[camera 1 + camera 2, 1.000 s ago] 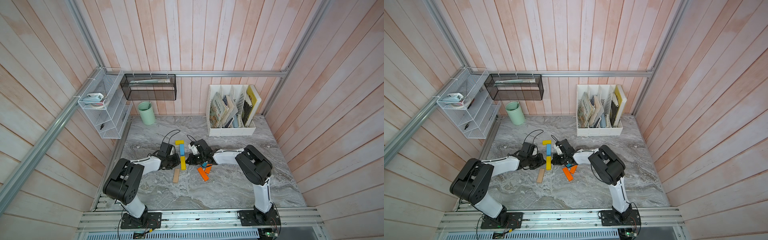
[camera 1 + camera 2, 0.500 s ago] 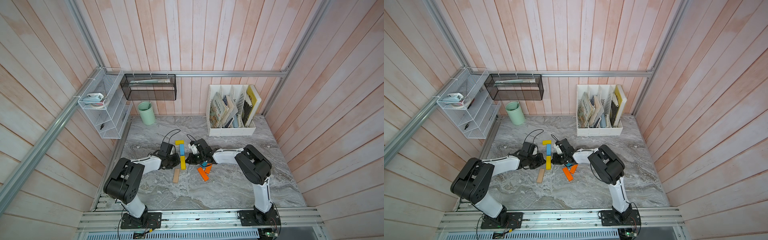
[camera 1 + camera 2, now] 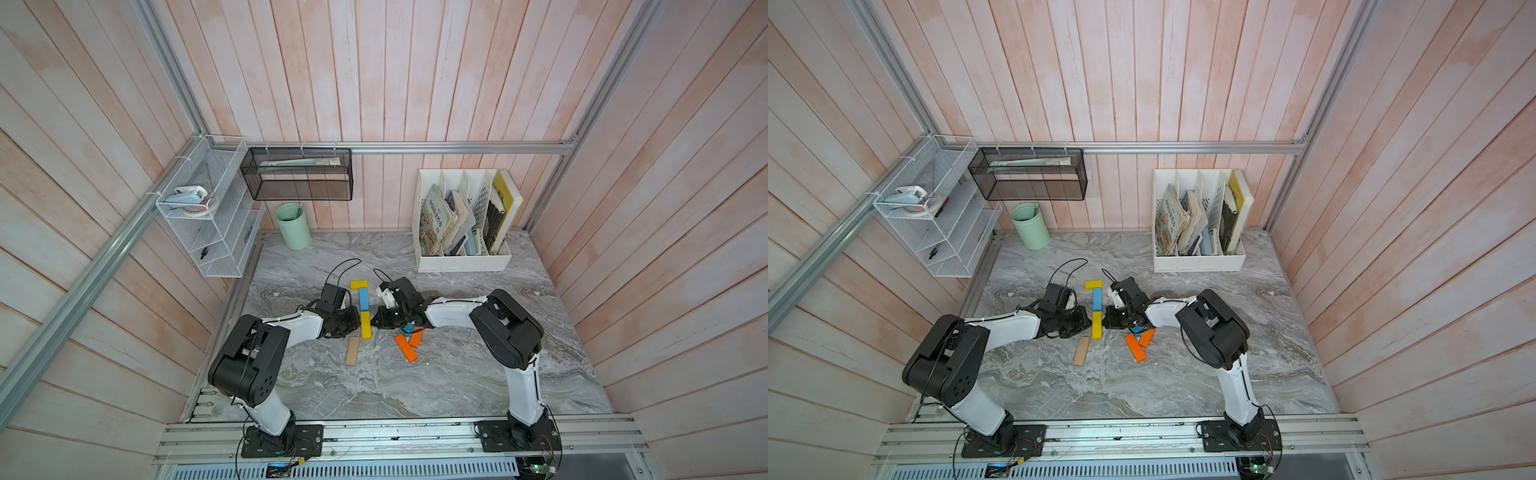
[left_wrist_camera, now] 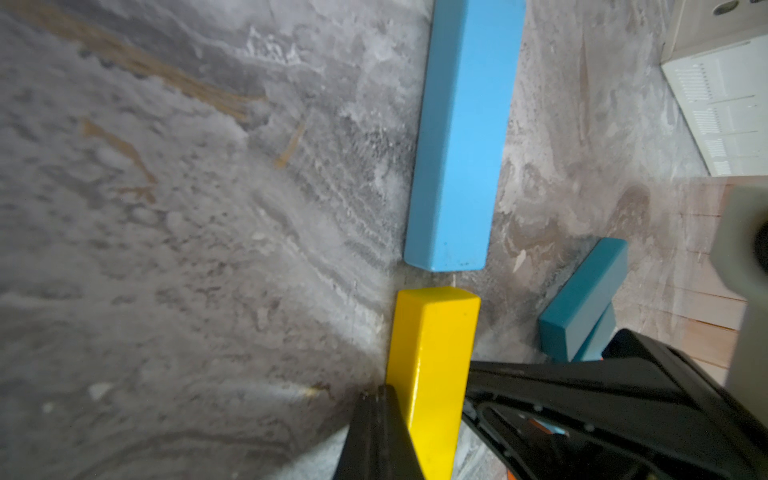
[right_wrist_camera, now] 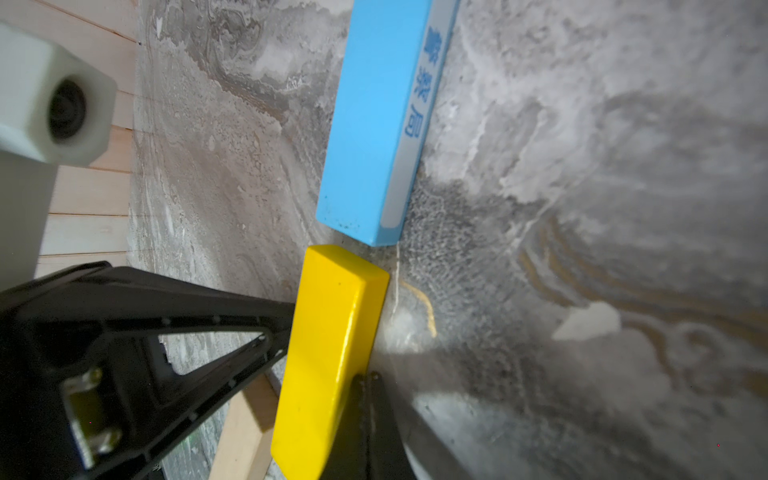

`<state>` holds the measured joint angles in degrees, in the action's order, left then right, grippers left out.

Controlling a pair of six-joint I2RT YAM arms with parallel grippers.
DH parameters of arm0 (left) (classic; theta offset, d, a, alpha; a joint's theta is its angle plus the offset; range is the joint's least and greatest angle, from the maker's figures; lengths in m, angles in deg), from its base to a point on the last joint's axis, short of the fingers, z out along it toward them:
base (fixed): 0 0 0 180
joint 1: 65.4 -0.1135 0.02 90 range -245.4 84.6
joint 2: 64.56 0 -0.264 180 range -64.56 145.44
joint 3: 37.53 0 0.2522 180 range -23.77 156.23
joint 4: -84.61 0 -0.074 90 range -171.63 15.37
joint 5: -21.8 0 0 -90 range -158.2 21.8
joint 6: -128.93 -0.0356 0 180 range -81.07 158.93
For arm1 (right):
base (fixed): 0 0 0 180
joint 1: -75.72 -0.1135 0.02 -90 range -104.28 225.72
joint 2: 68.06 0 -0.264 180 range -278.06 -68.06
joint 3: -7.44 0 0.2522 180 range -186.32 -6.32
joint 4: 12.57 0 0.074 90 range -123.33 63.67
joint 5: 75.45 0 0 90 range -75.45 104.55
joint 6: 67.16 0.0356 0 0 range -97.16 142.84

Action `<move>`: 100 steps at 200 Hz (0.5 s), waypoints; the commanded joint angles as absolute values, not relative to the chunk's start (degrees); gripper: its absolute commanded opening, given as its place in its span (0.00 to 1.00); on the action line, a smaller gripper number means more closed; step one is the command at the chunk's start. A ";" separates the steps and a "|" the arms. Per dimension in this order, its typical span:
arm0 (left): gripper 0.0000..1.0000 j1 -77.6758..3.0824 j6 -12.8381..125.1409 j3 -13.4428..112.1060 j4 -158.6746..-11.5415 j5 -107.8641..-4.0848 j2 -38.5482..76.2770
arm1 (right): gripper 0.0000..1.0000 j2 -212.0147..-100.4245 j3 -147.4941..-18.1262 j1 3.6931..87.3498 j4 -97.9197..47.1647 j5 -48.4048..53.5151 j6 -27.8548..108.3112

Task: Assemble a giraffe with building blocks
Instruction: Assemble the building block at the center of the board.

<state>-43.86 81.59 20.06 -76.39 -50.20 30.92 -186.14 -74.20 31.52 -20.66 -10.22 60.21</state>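
Squaring the long yellow block [image 3: 366, 325] mid-table, end-on to the light blue block [image 3: 364, 299], slight gap between. My left gripper [image 4: 376, 395] and right gripper [image 5: 370, 380], both with jaws together, press its opposite sides. Next: close gap, fetch tan block [image 3: 353, 351].

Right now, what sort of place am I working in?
Probably a mock desk corner built as a robot test cell: a white file rack of books and a mint cup stand on the marble-look tabletop, and aluminium rails frame the plank walls.
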 commanded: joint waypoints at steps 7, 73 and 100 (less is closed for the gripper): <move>0.00 -43.60 80.50 21.96 -76.35 -49.99 31.91 | 0.00 -187.76 -74.79 31.71 -22.68 -10.23 59.25; 0.00 -43.60 80.59 22.12 -76.39 -50.13 32.25 | 0.00 -187.88 -75.05 31.85 -22.56 -10.47 59.23; 0.00 -43.60 80.68 22.05 -76.31 -50.36 32.07 | 0.00 -187.93 -75.14 31.87 -22.55 -10.50 59.24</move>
